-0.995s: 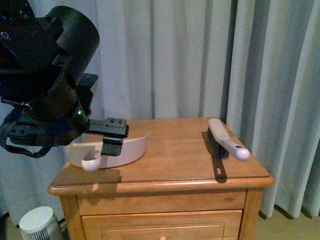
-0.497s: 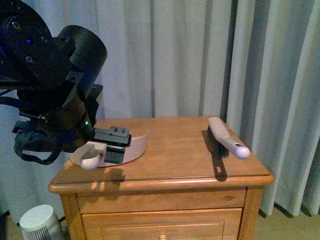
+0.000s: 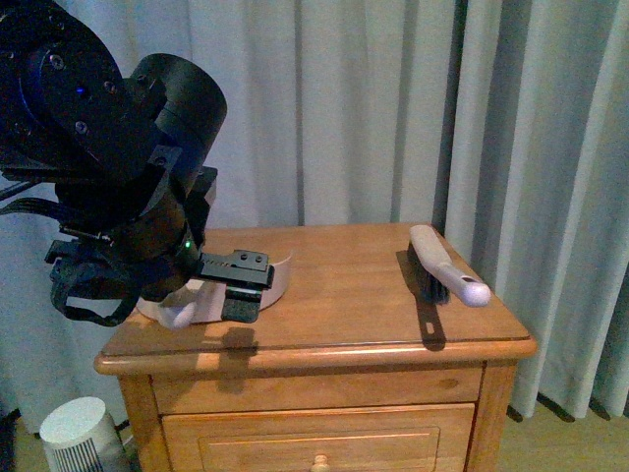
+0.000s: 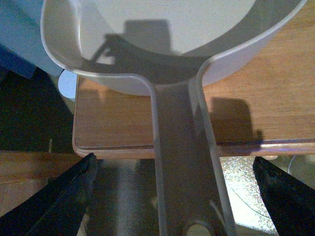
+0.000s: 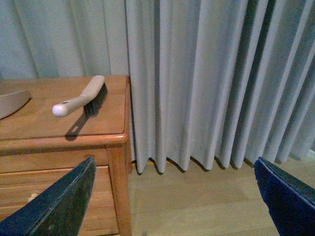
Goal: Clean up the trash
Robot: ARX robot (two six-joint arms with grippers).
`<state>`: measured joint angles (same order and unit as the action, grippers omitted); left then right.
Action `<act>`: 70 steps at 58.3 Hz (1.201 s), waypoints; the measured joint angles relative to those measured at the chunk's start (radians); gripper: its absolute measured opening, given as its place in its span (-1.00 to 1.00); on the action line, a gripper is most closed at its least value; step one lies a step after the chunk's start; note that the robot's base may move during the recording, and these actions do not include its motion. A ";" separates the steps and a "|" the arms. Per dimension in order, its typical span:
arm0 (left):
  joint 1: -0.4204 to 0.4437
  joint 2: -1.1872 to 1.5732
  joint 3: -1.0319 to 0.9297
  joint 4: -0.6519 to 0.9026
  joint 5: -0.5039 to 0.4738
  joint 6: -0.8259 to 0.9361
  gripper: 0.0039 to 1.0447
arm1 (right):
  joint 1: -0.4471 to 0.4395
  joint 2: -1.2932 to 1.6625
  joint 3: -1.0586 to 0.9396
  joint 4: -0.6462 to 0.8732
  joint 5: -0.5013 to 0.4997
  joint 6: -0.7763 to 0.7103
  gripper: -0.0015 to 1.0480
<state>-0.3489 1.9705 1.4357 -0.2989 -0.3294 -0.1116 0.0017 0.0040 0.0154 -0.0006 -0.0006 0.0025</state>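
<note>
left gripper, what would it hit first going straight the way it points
Probably the dustpan: its handle lies between the open fingers of the left gripper, so the pan's back wall comes first; depth unclear.

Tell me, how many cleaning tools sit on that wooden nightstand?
2: a dustpan at its left, partly behind the left arm, and a hand brush near its right edge. The arm may hide more.

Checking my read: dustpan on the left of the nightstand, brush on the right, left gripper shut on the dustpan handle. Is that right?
Not quite. The left gripper is open: the left wrist view shows its fingers wide apart either side of the dustpan handle, not touching it. The dustpan on the left of the nightstand and the brush on the right are as you say.
</note>
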 joint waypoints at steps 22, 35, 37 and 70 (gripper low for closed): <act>-0.001 0.001 -0.013 0.000 0.005 -0.013 0.86 | 0.000 0.000 0.000 0.000 0.000 0.000 0.86; -0.002 0.004 -0.035 0.012 0.008 -0.017 0.86 | 0.000 0.000 0.000 0.000 0.000 0.000 0.86; -0.002 0.005 -0.036 0.012 0.008 -0.017 0.86 | 0.000 0.000 0.000 0.000 0.000 0.000 0.86; -0.004 0.005 -0.042 0.057 -0.005 0.002 -0.47 | 0.000 0.000 0.000 0.000 0.000 0.000 0.86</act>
<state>-0.3531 1.9751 1.3933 -0.2420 -0.3340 -0.1097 0.0017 0.0040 0.0154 -0.0006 -0.0010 0.0025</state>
